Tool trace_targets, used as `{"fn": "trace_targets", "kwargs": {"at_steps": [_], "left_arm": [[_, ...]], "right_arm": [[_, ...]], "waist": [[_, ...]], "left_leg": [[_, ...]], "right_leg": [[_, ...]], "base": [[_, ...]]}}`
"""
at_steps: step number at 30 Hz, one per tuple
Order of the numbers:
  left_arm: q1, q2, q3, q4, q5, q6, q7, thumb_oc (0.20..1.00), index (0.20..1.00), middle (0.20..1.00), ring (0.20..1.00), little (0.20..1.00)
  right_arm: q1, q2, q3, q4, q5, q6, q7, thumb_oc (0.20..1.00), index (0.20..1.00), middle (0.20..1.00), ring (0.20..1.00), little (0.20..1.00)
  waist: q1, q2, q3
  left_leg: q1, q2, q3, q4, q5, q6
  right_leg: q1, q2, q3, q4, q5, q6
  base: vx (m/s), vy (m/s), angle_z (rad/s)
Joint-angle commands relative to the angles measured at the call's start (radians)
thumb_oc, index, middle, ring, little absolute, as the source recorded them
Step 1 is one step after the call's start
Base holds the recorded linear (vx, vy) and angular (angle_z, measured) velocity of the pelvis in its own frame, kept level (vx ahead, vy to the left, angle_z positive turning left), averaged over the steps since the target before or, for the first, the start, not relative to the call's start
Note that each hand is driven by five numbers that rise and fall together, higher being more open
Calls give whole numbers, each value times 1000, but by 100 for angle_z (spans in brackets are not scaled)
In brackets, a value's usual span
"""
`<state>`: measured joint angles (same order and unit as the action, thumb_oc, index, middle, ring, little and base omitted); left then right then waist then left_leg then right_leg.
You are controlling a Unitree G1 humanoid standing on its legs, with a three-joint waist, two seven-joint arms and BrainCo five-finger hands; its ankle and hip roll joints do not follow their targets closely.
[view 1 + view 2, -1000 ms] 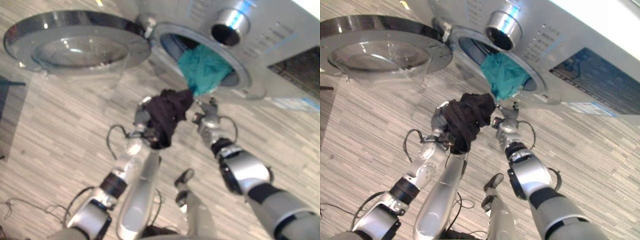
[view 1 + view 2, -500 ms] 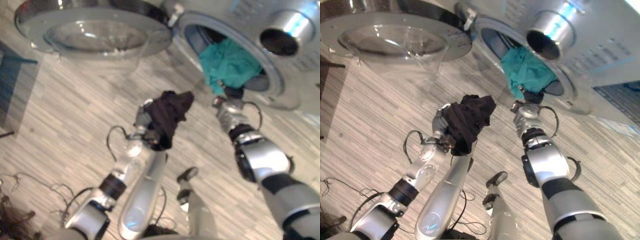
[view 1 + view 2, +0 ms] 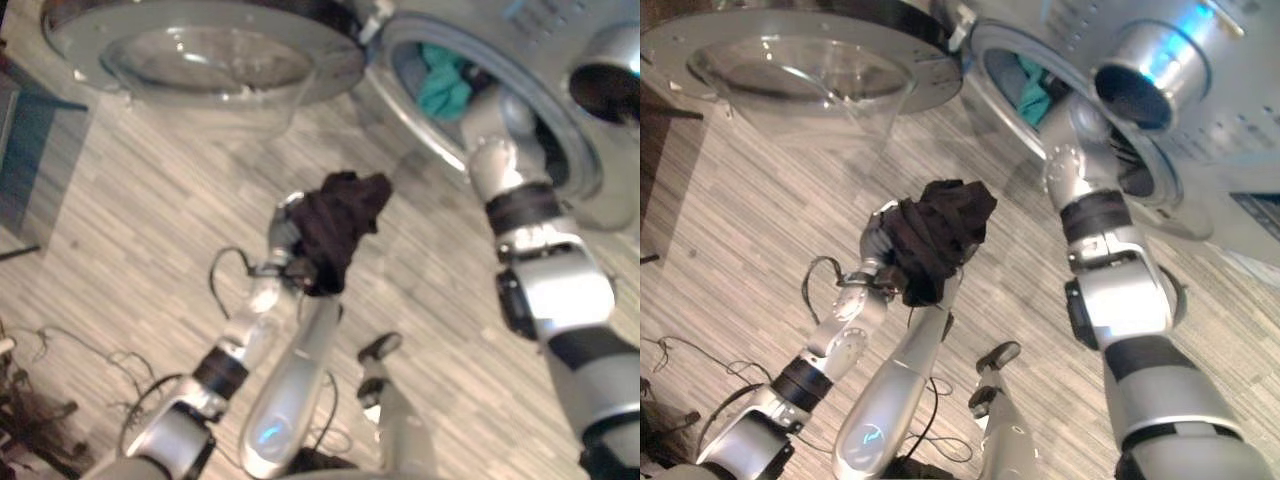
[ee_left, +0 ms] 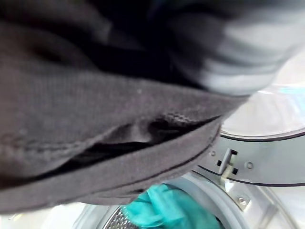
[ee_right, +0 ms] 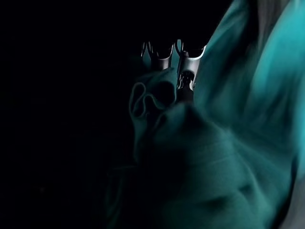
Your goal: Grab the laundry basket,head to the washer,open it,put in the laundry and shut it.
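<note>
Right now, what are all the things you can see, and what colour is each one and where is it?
washer: one, silver-grey, ahead of the robot, its round opening facing it.
washer door: one, dark rim with a clear glass bowl, swung open to the left of the opening.
teal cloth: one, teal, inside the drum.
dark garment: one, blackish brown, bunched over the left hand, in front of the opening and outside it.
floor: pale grey wood-look planks, all around.
left hand: raised in front of the washer, fingers hidden under the dark garment.
right hand: reached inside the drum, against the teal cloth; its grip cannot be made out.
</note>
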<state>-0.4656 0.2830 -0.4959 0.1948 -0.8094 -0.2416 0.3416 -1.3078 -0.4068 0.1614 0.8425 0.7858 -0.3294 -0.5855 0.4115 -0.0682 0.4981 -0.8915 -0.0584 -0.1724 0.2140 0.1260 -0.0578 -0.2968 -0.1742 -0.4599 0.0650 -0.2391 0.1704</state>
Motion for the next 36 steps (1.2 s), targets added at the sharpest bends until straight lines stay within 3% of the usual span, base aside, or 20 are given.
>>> {"fn": "trace_targets", "kwargs": {"at_steps": [1, 7, 11, 17, 26, 29, 30, 36], "left_arm": [[36, -2, -27, -94, 8, -54, -28, 200, 200, 200, 200, 200], [-2, -39, -3, -88, 37, -55, 11, 200, 200, 200, 200, 200], [-17, -73, 44, -90, 74, -73, 32, 200, 200, 200, 200, 200], [-2, -85, 74, -77, 81, -81, 24, 200, 200, 200, 200, 200], [-2, -86, 117, -66, 75, -74, 33, 200, 200, 200, 200, 200], [-59, -90, 149, -39, 100, -82, 61, 200, 200, 200, 200, 200], [-128, -101, 174, 1, 106, -93, 87, 200, 200, 200, 200, 200], [-275, -123, 229, 109, 98, -134, 151, 200, 200, 200, 200, 200]], "right_arm": [[-64, 6, 71, 157, -128, 59, -35, 1000, 1000, 1000, 1000, 1000], [77, 115, 106, 200, -205, 113, -1, 1000, 1000, 1000, 1000, 1000], [330, 208, 174, 121, -358, 140, 54, 1000, 1000, 1000, 1000, 1000], [530, 266, 186, 158, -362, 154, 145, 1000, 1000, 1000, 1000, 1000], [643, 304, 169, 210, -352, 166, 168, 1000, 1000, 1000, 1000, 1000], [719, 313, 180, 230, -386, 180, 175, 1000, 1000, 1000, 1000, 1000], [779, 319, 196, 245, -415, 192, 187, 1000, 1000, 1000, 1000, 1000], [892, 314, 205, 267, -441, 198, 202, 1000, 1000, 1000, 1000, 1000]], "waist": [[-17, 4, -13], [-54, 4, 7], [-105, -1, 17], [-156, -14, 21], [-198, -24, 7], [-223, -38, 0], [-251, -58, -9], [-318, -112, -31]], "left_leg": [[-12, -39, 87, -16, -47, 10], [-3, -22, 104, -20, -42, 10], [16, -8, 120, -27, -38, 14], [28, 11, 136, -33, -36, 19], [48, 19, 158, -42, -35, 21], [59, 30, 163, -49, -32, 20], [60, 41, 169, -55, -26, 17], [49, 57, 170, -63, -16, 13]], "right_leg": [[83, 45, 33, 11, 17, -81], [80, 48, 49, 6, 25, -83], [80, 48, 64, 8, 37, -79], [76, 47, 79, 10, 53, -73], [88, 46, 97, -8, 70, -68], [87, 49, 109, -13, 76, -66], [84, 53, 115, -16, 82, -63], [74, 68, 130, -27, 99, -57]], "base": [[-83, 36, -9], [-52, 39, -13], [-58, 60, -13], [-62, 47, -18], [-28, 31, -8], [-42, 40, -4], [-37, 19, -11], [-32, -25, -17]]}}
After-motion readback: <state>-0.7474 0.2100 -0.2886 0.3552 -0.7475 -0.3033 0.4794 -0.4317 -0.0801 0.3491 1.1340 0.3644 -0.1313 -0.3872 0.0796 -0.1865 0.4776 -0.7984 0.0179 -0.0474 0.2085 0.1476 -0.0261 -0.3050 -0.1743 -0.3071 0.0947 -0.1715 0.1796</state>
